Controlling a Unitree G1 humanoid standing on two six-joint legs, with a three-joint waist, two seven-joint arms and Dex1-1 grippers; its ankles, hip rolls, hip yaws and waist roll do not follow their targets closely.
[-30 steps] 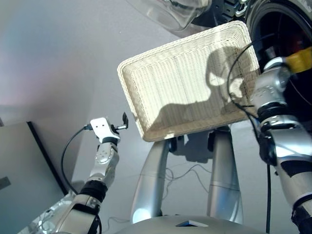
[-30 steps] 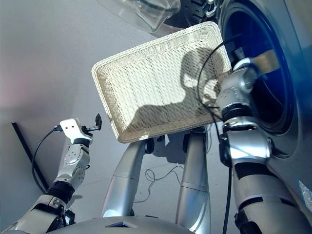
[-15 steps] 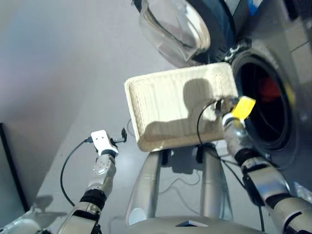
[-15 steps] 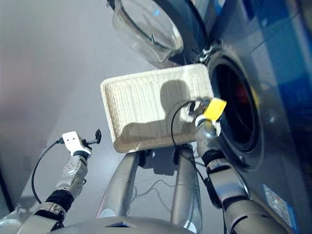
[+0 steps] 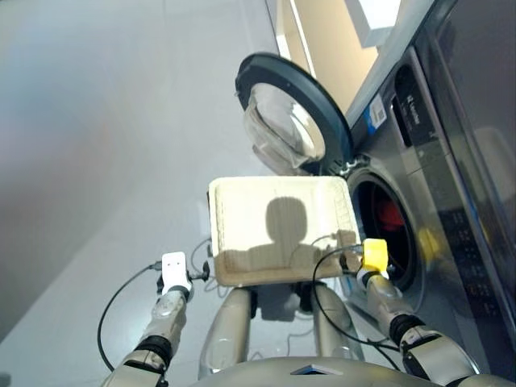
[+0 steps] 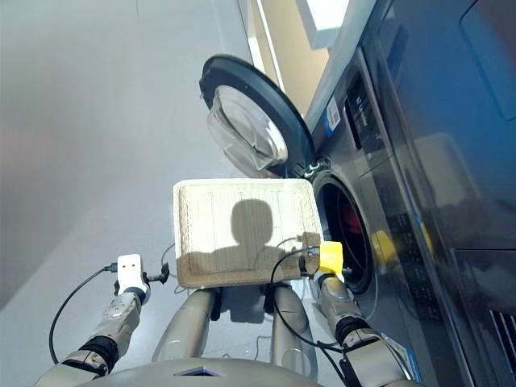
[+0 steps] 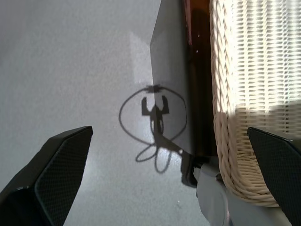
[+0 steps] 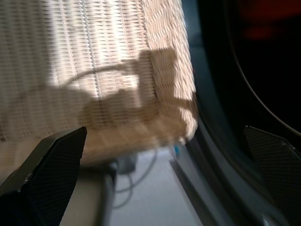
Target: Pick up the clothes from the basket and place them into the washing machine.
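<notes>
The cream wicker basket [image 5: 278, 230] sits in front of me with nothing in it, only shadow on its weave. Right of it stands the dark grey washing machine [image 5: 423, 173] with its round glass door [image 5: 292, 121] swung open. A coral-red piece of the clothes [image 5: 393, 214] lies inside the drum. My left gripper [image 5: 202, 272] is open beside the basket's near left corner, over the floor. My right gripper [image 5: 349, 260] is open at the basket's near right corner, close to the porthole. In the right wrist view, the basket [image 8: 94, 70] and dark drum [image 8: 263, 56] fill the picture between the fingers [image 8: 51, 162].
Grey floor [image 5: 105, 145] spreads to the left of the basket. A dark appliance [image 5: 484, 72] is stacked above the machine. Black cables [image 5: 121, 294] loop from both wrists. A dark stand edge [image 7: 174, 70] runs beside the basket rim [image 7: 225, 117] in the left wrist view.
The whole picture has pulled back and tilted up, so the camera moved. My right gripper has come back from the porthole to the basket's near right corner. The left gripper stays beside the basket.
</notes>
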